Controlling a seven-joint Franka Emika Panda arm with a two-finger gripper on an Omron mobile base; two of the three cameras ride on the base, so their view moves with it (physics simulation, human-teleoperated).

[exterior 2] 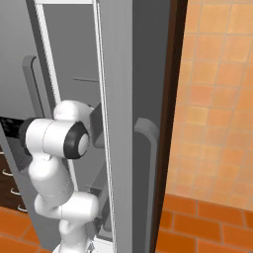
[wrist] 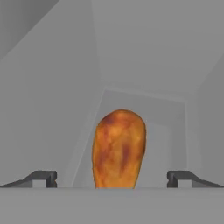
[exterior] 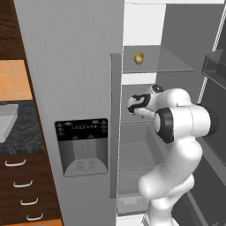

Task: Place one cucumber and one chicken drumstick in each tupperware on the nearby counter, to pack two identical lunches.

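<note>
While spread, fingers point(wrist: 43, 178) flank drumstick point(wrist: 118, 148), untouched

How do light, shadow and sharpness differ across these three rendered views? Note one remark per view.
Left base view: flat, even light on the fridge door, no glare; the small yellowish item on the shelf is soft. Right base view: orange wall tiles evenly lit, no hard shadows. Hand view: chicken drumstick slightly blurred between the open tool tips, grey walls softly shaded.

The white arm point(exterior: 176, 145) rose from the lower right of the left base view, elbow bent, reaching left; the gripper point(wrist: 112, 178) stood wide apart.
</note>
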